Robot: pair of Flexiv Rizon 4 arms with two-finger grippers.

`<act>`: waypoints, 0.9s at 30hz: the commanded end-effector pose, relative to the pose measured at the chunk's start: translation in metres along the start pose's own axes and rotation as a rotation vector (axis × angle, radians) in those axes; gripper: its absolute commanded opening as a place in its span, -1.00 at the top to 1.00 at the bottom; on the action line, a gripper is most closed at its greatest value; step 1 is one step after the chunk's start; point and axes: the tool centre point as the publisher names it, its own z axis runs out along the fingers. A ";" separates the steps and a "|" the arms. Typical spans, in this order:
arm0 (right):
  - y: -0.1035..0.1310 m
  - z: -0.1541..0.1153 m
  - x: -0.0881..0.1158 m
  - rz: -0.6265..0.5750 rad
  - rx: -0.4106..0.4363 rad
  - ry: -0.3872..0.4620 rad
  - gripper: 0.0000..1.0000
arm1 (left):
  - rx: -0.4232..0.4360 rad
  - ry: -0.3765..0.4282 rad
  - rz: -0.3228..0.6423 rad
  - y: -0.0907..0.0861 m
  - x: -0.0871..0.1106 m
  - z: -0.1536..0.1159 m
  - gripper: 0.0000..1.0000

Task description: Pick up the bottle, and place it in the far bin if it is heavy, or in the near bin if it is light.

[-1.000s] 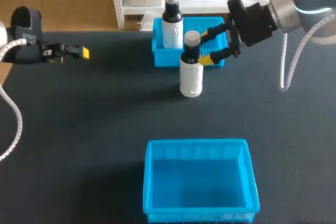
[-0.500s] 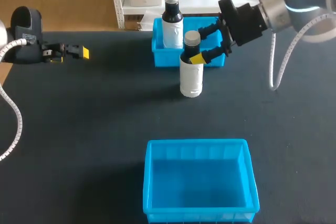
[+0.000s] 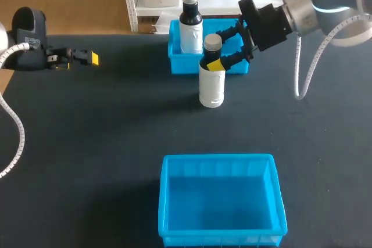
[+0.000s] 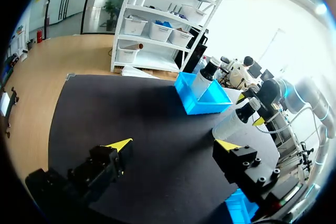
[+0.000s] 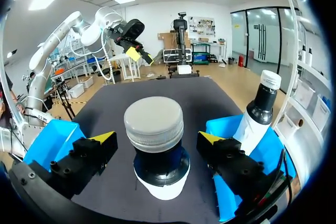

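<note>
The bottle (image 3: 211,79) has a white body, dark neck and grey cap, and stands upright on the black table just in front of the far blue bin (image 3: 183,64). My right gripper (image 3: 220,49) is open, its yellow-tipped fingers either side of the bottle's neck. In the right wrist view the cap (image 5: 154,123) sits between the fingers (image 5: 103,139) with a gap on each side. The near blue bin (image 3: 221,158) is empty. My left gripper (image 3: 87,57) hangs open at the far left, holding nothing.
A second, similar bottle (image 3: 190,21) stands upright in the left part of the far bin, close behind the right gripper's fingers. Bare black tabletop lies between the two bins and across the left side.
My right gripper has slid left so that its fingers now straddle the bottle's neck. The bottle and the left arm have not moved.
</note>
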 end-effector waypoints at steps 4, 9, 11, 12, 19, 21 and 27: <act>0.000 0.000 -0.001 -0.003 0.002 -0.003 -0.12 | 0.000 0.000 0.000 0.000 0.000 0.000 -1.00; 0.000 0.000 0.000 -0.004 0.003 0.001 0.07 | 0.000 0.000 0.000 0.000 0.000 0.000 -1.00; 0.001 0.001 0.000 -0.004 0.002 0.002 0.15 | 0.000 0.000 0.000 0.000 0.000 0.000 -1.00; 0.001 0.001 0.000 -0.005 0.002 0.002 0.22 | 0.000 0.000 0.000 0.000 0.000 0.000 -1.00; 0.002 -0.003 -0.004 -0.013 0.010 0.005 1.00 | 0.000 0.000 0.000 0.000 0.000 0.000 -1.00; 0.003 -0.006 -0.007 -0.019 0.015 0.005 1.00 | 0.000 0.000 0.000 0.000 0.000 0.000 -1.00; 0.007 -0.022 -0.024 -0.042 0.033 0.013 1.00 | 0.000 0.000 0.000 0.000 0.000 0.000 -1.00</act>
